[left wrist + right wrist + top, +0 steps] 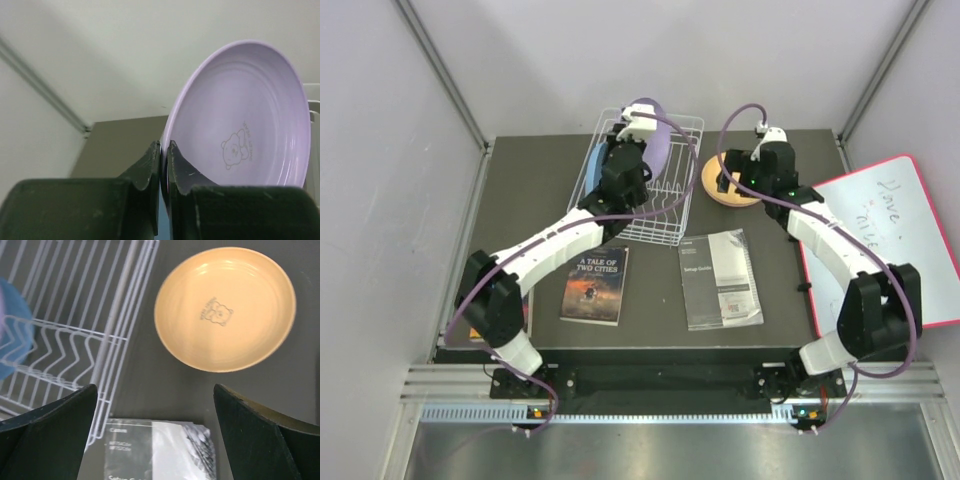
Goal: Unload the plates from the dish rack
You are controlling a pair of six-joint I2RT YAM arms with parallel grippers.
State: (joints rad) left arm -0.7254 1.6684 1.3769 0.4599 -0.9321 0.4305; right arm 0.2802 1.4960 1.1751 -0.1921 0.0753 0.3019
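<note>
Left tool (164, 146) pinching lilac plate (240, 115) over dish rack (660, 215), right tool (155, 387) spread over orange plate (225, 307)

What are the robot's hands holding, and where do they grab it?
The left gripper pinches the lilac plate by its rim. The right gripper is open and holds nothing.
</note>
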